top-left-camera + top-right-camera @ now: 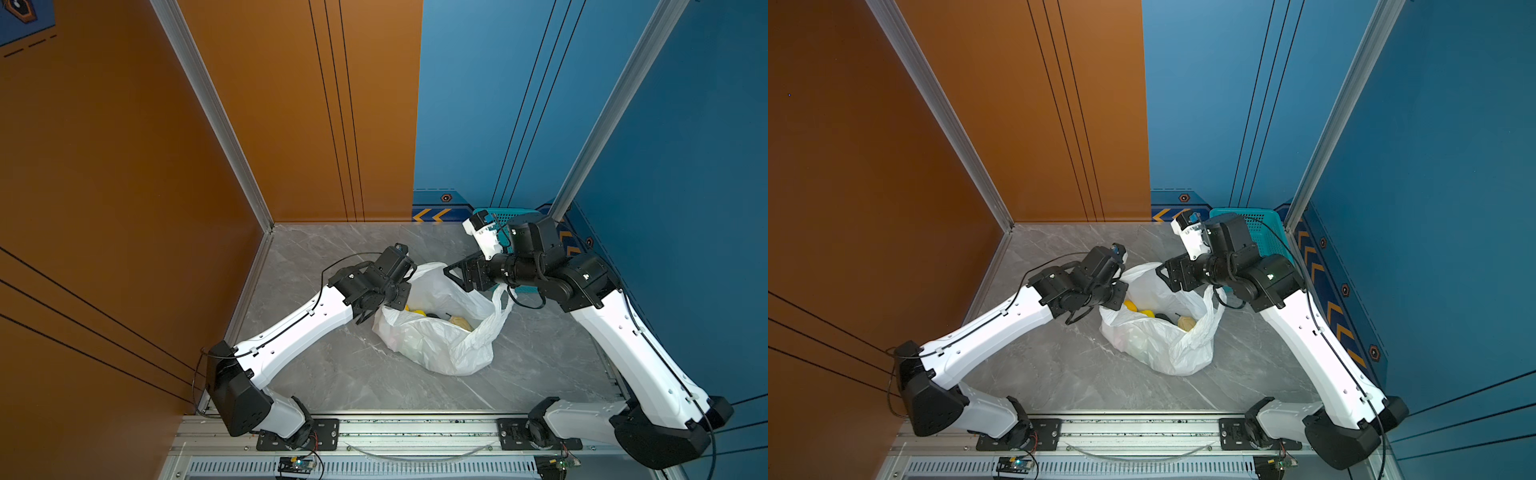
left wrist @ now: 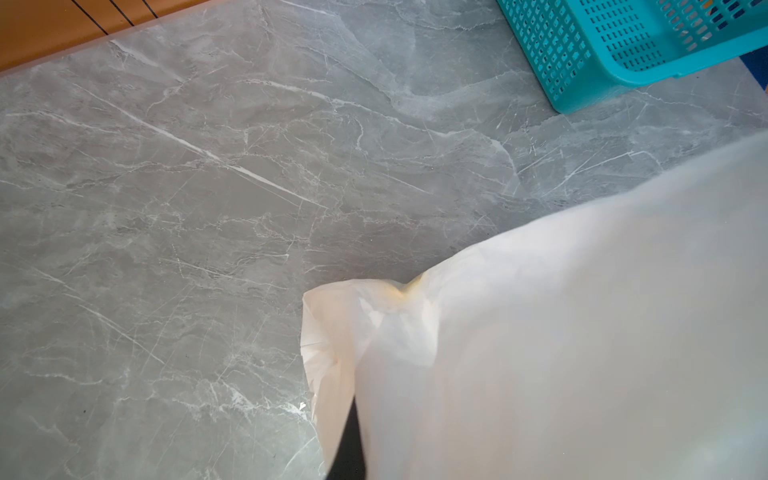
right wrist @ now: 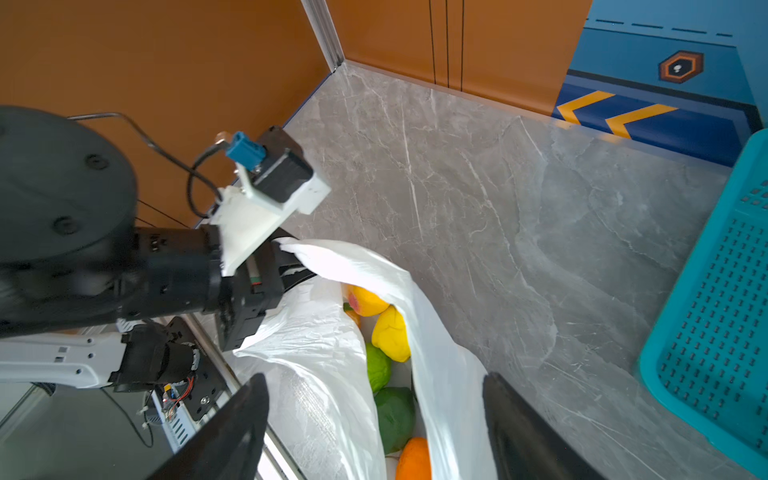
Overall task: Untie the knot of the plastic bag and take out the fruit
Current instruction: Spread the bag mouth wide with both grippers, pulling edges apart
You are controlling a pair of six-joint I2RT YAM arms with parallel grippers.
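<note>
Two states: left pincer (image 3: 294,268) clamps the plastic bag (image 3: 316,340) rim; right pincer (image 3: 376,378) gapes wide, gripping nothing.

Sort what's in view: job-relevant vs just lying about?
Job: plastic bag; fruit inside it; left gripper, shut on the bag's edge; right gripper, open at the bag's mouth.
Lying about: teal perforated basket, apart from the bag.

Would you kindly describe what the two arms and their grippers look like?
The left arm and right arm have white shells, black joints and thin black cables clipped alongside. The left gripper and right gripper are black, each with a white camera bracket.
</note>
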